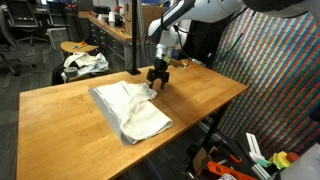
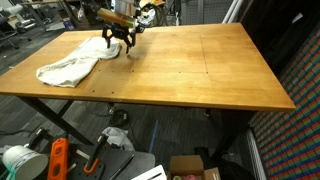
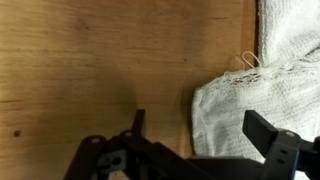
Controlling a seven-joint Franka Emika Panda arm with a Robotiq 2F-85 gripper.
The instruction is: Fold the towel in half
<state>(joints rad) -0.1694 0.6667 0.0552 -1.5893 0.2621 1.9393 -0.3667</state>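
Gripper (image 1: 158, 78): jaws spread wide, empty, low over corner of towel (image 1: 135, 108). Towel long axis runs diagonally away from gripper toward table (image 1: 60, 120) edge. Contact probably not made.

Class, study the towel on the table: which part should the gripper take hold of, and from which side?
Probably take the towel by its corner nearest the open gripper, coming down from above. It lies low and rumpled on the table, so a thin corner suits pinching; the wrist view shows it beneath the jaws.
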